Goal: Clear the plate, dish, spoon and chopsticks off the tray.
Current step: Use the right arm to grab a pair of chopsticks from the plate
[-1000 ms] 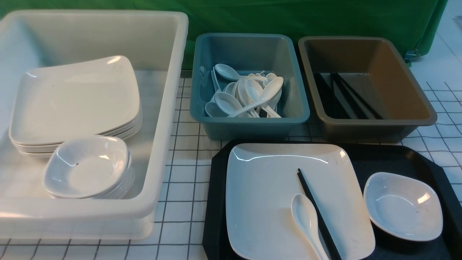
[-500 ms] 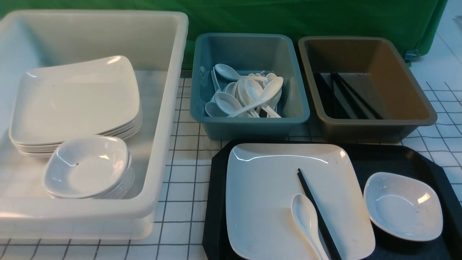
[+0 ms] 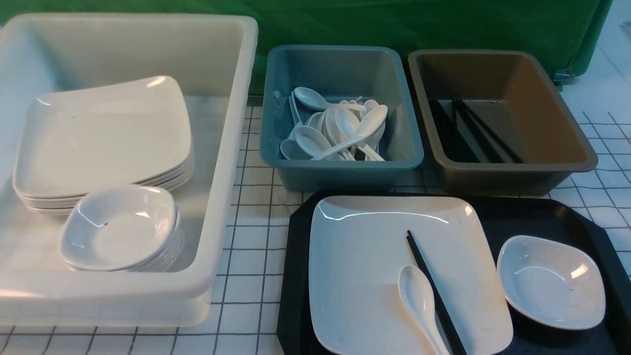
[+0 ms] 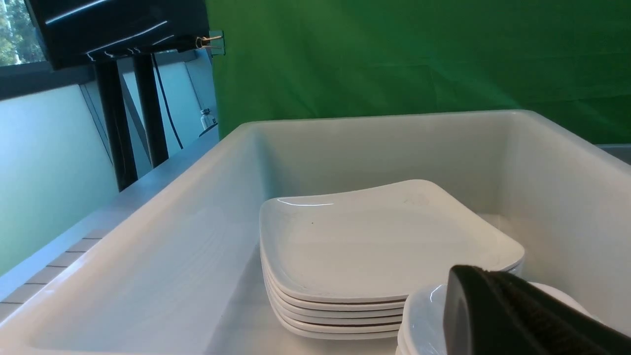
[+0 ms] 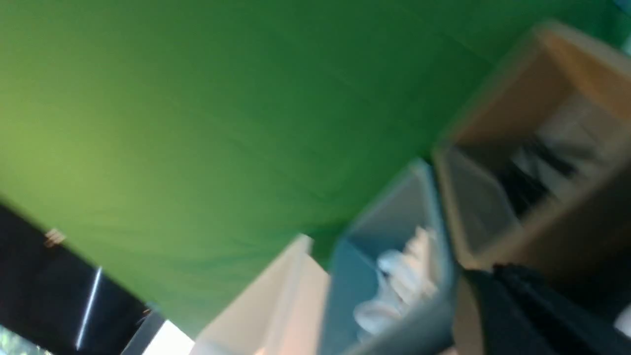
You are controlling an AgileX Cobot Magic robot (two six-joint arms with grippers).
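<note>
Near the front right, the black tray (image 3: 542, 214) carries the large white plate (image 3: 360, 266). On the plate lie the white spoon (image 3: 419, 298) and the black chopsticks (image 3: 428, 281), side by side. The small white dish (image 3: 549, 281) sits on the tray to the right of the plate. Neither gripper shows in the front view. In the left wrist view, my left gripper (image 4: 473, 278) is shut and empty above a stack of small dishes (image 4: 421, 315). The right wrist view is blurred. There my right gripper (image 5: 493, 276) looks shut and empty, facing the bins.
A white tub (image 3: 231, 148) at the left holds stacked plates (image 3: 103, 138) and stacked small dishes (image 3: 121, 229). Behind the tray stand a teal bin (image 3: 340, 64) with several spoons (image 3: 340, 130) and a brown bin (image 3: 567, 128) with black chopsticks (image 3: 473, 130). A green curtain hangs behind.
</note>
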